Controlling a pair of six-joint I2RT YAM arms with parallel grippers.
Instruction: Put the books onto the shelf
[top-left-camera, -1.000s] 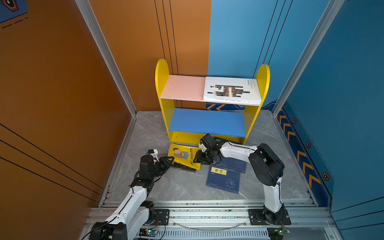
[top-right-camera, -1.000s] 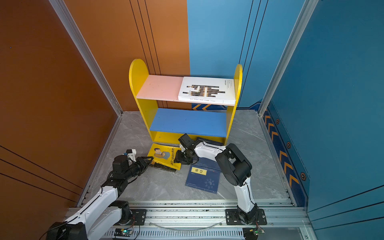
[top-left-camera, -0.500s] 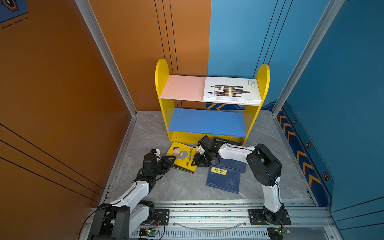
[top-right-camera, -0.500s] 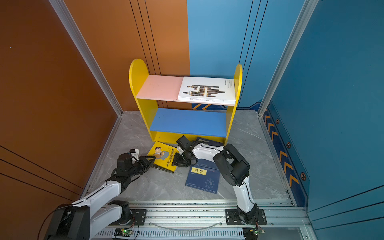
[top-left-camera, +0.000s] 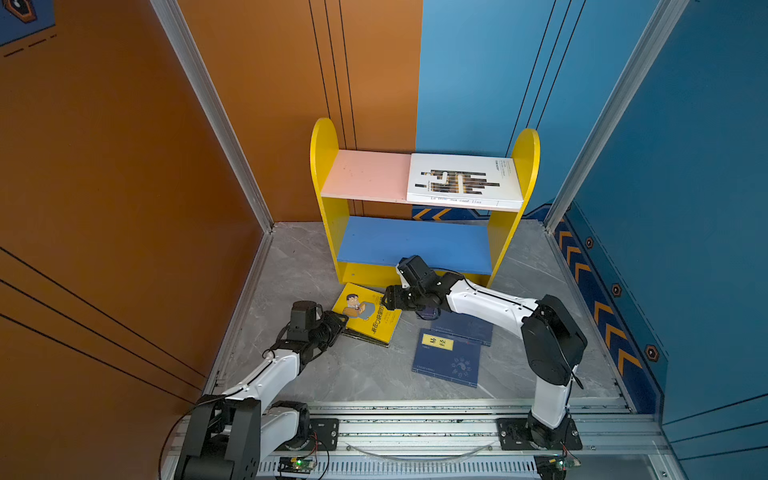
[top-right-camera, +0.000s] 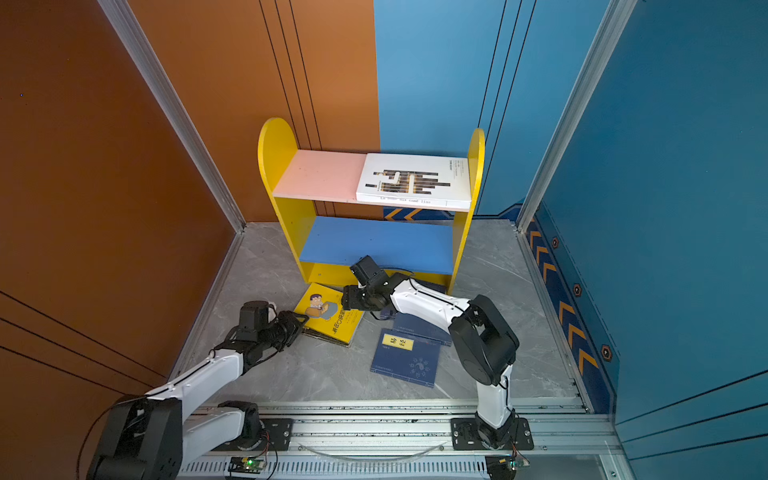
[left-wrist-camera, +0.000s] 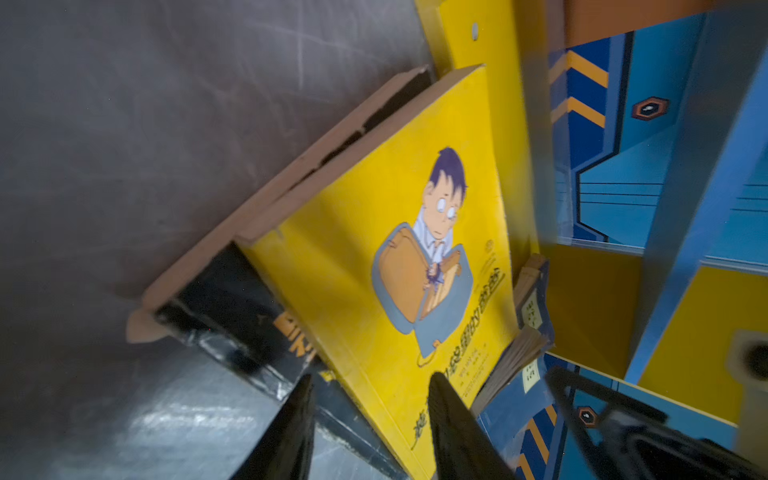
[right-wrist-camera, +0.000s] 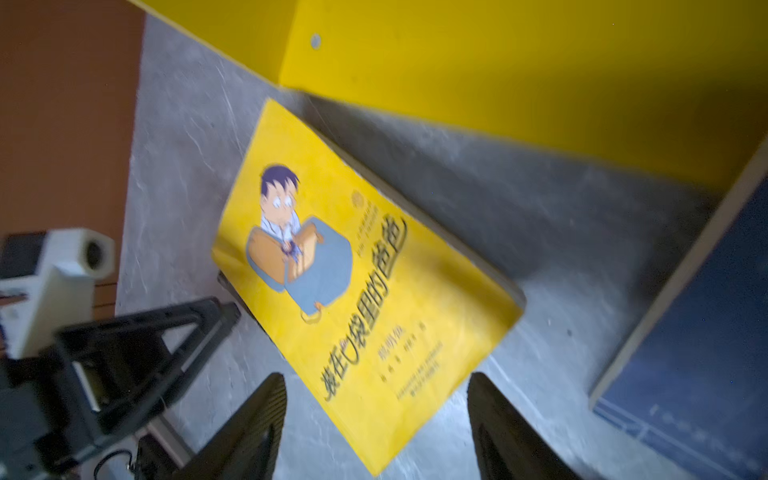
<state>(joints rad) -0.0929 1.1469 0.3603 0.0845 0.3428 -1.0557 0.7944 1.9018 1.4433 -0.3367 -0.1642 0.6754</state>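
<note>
Left end effector (left-wrist-camera: 372, 376): jaws partly apart, straddling edge of yellow book (left-wrist-camera: 374, 257). Right end effector (right-wrist-camera: 376, 376): jaws wide, at its other side.

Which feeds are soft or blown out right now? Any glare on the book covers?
Right wrist view: motion blur throughout, the yellow book title smeared. Left wrist view: that cover sharp, the shelf edge beside it smeared, glare on the black book and floor. Both top views: crisp, evenly lit, no glare on the white book.
</note>
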